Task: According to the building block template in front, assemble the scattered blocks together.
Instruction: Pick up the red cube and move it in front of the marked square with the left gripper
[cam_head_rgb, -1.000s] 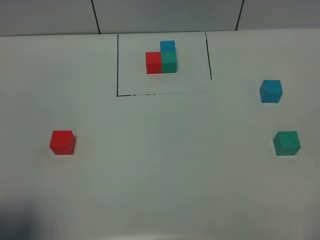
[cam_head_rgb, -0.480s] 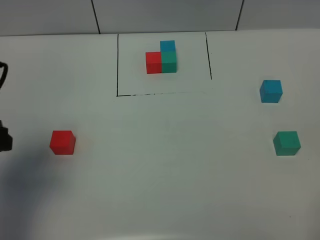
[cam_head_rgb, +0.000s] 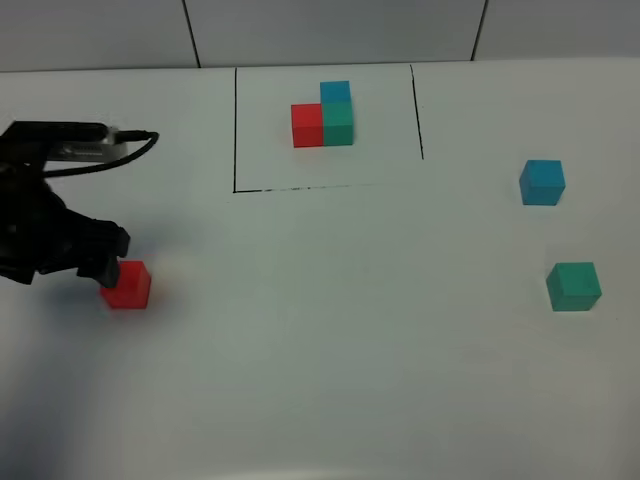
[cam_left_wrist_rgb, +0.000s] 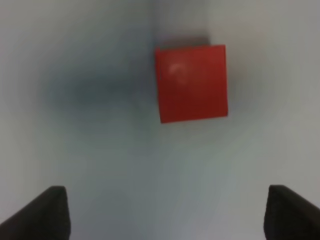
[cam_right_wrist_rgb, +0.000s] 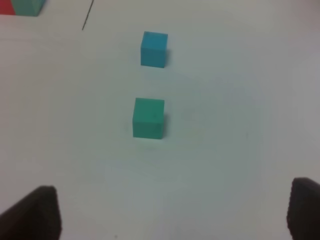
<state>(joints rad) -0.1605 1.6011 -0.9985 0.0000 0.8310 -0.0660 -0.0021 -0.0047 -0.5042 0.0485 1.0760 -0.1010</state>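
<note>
The building block template (cam_head_rgb: 323, 115) sits at the back inside a black drawn frame: red cube, teal-green cube, blue cube behind. Three scattered blocks lie apart on the white table. The red one (cam_head_rgb: 125, 285) is at the left, the light blue one (cam_head_rgb: 541, 182) and the teal-green one (cam_head_rgb: 573, 286) at the right. My left gripper (cam_head_rgb: 100, 262) hovers just left of the red block (cam_left_wrist_rgb: 191, 83). In its wrist view the left gripper (cam_left_wrist_rgb: 165, 215) stands open and empty. My right gripper (cam_right_wrist_rgb: 170, 212) is open, well short of the teal-green block (cam_right_wrist_rgb: 148, 117) and the blue one (cam_right_wrist_rgb: 154, 49).
The frame line (cam_head_rgb: 235, 130) marks the template area near the back wall. A black cable (cam_head_rgb: 135, 150) trails from the left arm. A corner of the template (cam_right_wrist_rgb: 20, 6) shows in the right wrist view. The right arm is outside the exterior high view.
My left arm has come in from the left edge of the exterior high view and now reaches the red block. No block has moved.
</note>
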